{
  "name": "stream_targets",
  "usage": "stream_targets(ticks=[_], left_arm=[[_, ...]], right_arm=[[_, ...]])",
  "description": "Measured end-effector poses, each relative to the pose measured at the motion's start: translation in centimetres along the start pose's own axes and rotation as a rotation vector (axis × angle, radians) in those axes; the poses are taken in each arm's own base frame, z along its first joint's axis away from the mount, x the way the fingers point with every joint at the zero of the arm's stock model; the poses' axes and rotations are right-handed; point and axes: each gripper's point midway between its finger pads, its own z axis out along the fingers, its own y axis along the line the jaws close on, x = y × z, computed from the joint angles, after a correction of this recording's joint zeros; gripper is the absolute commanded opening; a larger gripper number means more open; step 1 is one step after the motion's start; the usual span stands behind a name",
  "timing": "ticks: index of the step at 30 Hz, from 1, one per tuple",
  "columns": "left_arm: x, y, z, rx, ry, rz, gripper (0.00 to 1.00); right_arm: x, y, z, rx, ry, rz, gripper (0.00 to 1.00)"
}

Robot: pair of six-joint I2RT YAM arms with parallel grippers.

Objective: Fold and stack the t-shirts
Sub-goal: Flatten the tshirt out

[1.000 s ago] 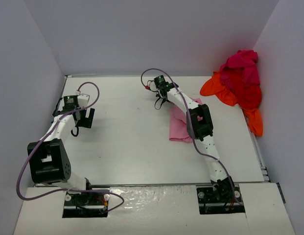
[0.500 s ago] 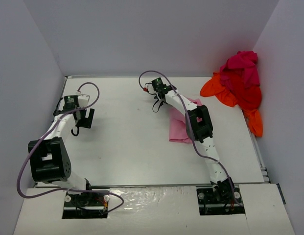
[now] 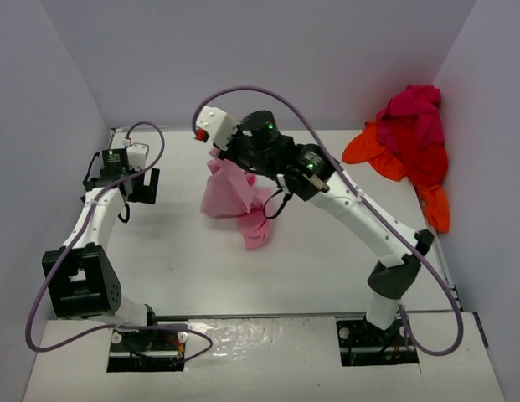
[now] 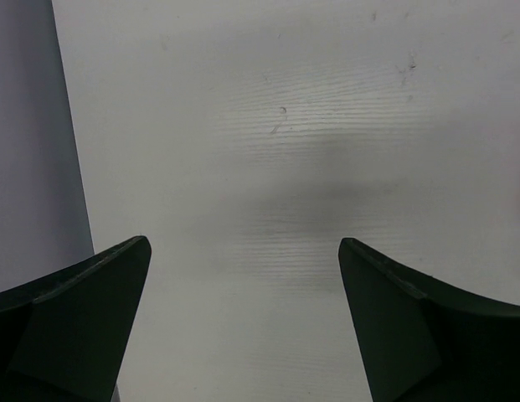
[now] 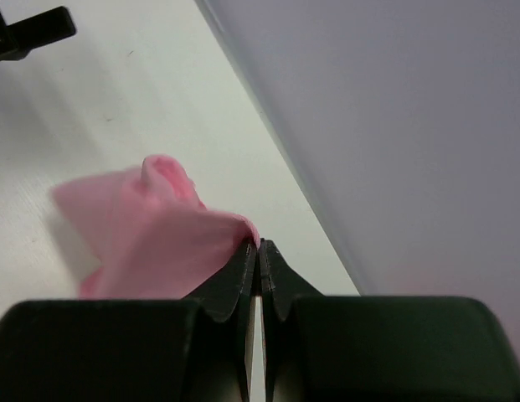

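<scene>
The light pink t-shirt [image 3: 230, 197] hangs bunched from my right gripper [image 3: 219, 155] over the middle of the table, its lower end trailing to the table. In the right wrist view my right gripper [image 5: 260, 247] is shut on an edge of the pink t-shirt [image 5: 151, 230]. My left gripper [image 3: 134, 186] is at the far left of the table, apart from the shirt. In the left wrist view my left gripper [image 4: 243, 251] is open and empty over bare table. The orange, red and magenta t-shirts [image 3: 408, 146] lie in a heap at the far right corner.
White walls close in the table on the left, back and right. The right arm [image 3: 360, 209] arches across the middle right. The left wall [image 4: 29, 142] stands close beside my left gripper.
My right gripper has lifted the pink t-shirt off the table and carried it left, toward the centre. The right arm has stretched up and over. My left gripper has shifted slightly up and back.
</scene>
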Motion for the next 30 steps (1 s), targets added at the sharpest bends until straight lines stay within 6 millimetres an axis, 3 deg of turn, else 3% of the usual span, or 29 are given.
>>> stream_targets(ticks=[2,4,8,12,15,17,21,25,30], left_arm=[[-0.7,-0.7,-0.8,0.022,-0.022,0.011,0.93],[-1.7,-1.5,-1.4,0.046,-0.048,0.026,0.93],[-2.9,-3.6,-1.9,0.099,-0.075,0.070,0.93],[-2.6,-5.8,-1.2,0.146,-0.051,0.119,0.93],[-2.0,-7.5,0.2,0.172,-0.006,0.155,0.91],[-1.4,-8.3,1.0,0.182,0.025,0.174,0.91],[-0.9,-8.4,1.4,0.177,0.051,0.189,0.88],[-1.8,-8.8,0.5,0.202,0.030,0.201,0.88],[-2.6,-12.4,-1.4,0.289,0.001,0.293,0.88]], right_arm=[[0.1,-2.7,-2.2,0.038,-0.015,0.036,0.00],[1.6,-5.5,-3.6,0.087,0.000,0.066,0.00],[8.4,-11.0,-5.1,0.215,0.125,0.123,0.00],[16.2,-13.8,-6.0,0.325,0.300,0.163,0.00],[19.4,-12.9,-5.3,0.329,0.382,0.161,0.00],[20.4,-12.0,-4.7,0.309,0.409,0.156,0.00],[20.0,-11.6,-3.2,0.318,0.402,0.145,0.00],[19.9,-11.4,-1.6,0.321,0.393,0.141,0.00],[20.5,-10.9,-0.6,0.310,0.404,0.140,0.00]])
